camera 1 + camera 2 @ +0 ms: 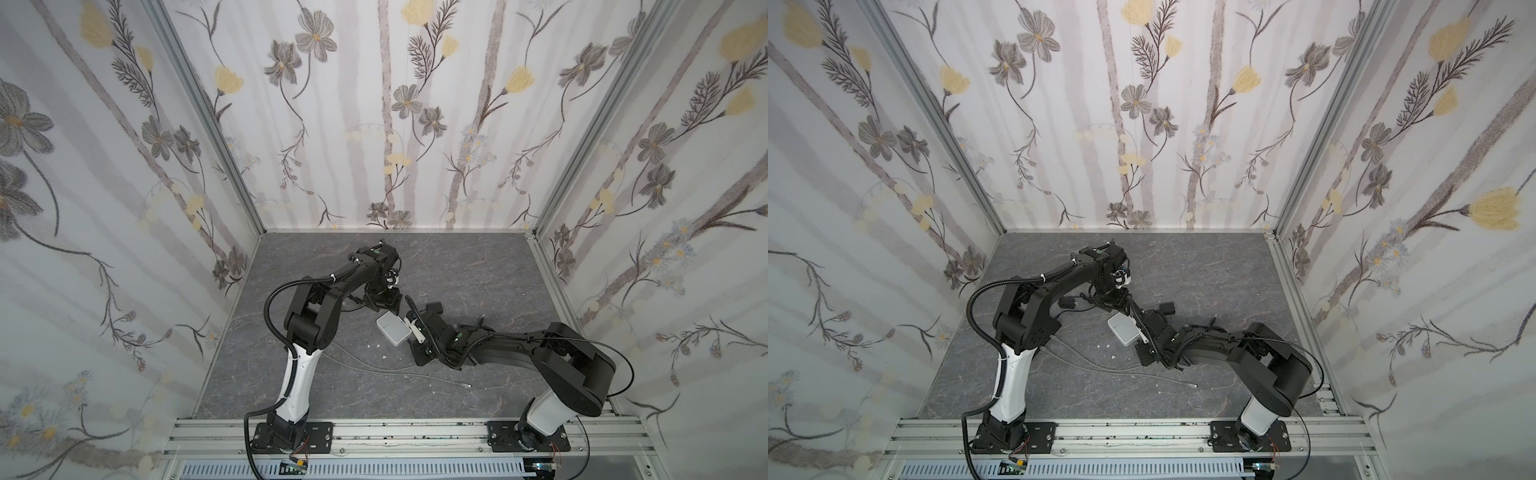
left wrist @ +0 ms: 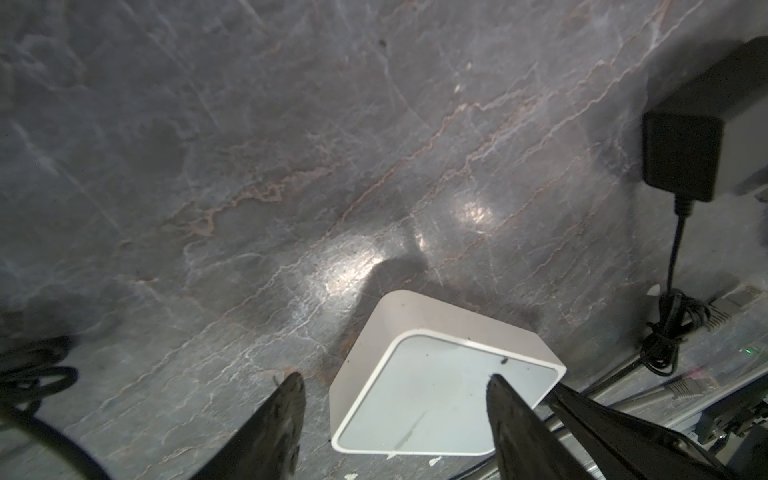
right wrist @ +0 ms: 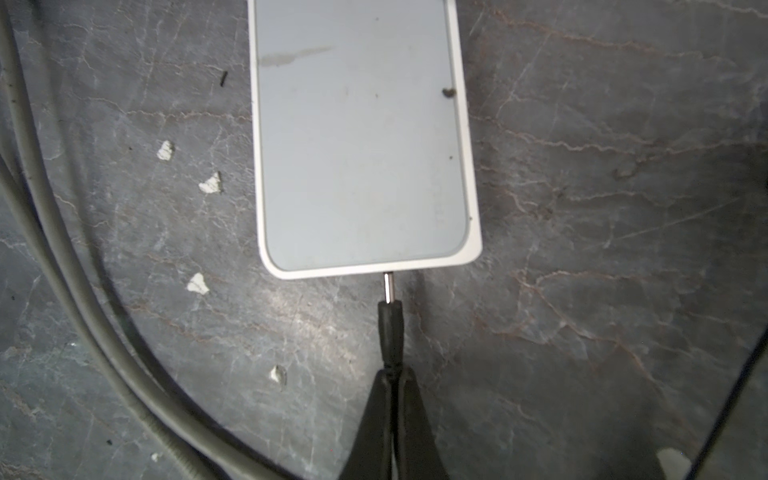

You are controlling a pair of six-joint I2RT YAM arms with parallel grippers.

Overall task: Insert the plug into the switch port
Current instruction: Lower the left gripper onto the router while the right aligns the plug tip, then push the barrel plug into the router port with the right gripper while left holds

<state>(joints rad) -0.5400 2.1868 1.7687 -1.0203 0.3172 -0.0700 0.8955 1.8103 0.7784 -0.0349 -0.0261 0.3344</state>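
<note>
Plug (image 3: 391, 328) tip @ switch (image 3: 361, 145) edge

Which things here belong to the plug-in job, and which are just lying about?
In use: plug, pinched in the right hand, tip at the side of the white switch box; left hand, open over the box.
Lying about: grey cables, white scraps, on the table.

I see my left arm (image 1: 345, 274) arched up and forward, wrist bent down, left end effector (image 2: 395, 377) with fingers spread wide. My right arm (image 1: 519, 345) stretches low toward the middle, right end effector (image 3: 392, 374) pinched fully shut.
</note>
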